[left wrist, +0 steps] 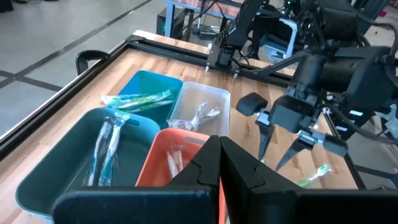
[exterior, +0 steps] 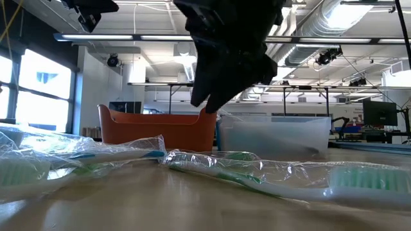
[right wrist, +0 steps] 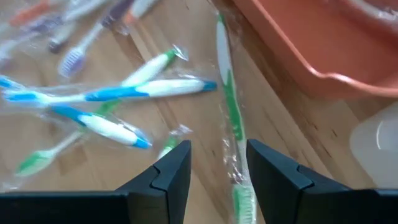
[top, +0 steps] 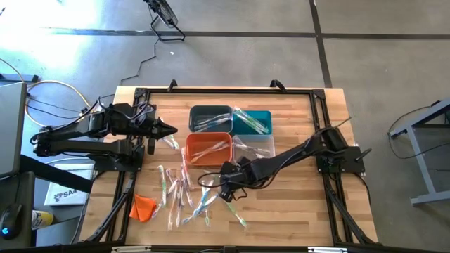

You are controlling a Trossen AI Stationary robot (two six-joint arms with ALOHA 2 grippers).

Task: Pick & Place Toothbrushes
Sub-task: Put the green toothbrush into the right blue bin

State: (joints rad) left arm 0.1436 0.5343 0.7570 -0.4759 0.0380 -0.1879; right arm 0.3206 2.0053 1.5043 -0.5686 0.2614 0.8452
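Right gripper: jaws spread, empty, poised above green toothbrush beside orange bin, lined up for pickup.
Left gripper: jaws pressed together, parked clear at table edge.

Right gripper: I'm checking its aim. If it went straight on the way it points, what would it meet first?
Probably the green toothbrush lying just ahead of the open right gripper, beside the orange bin. Depth is unclear, so it might reach the bare table first.
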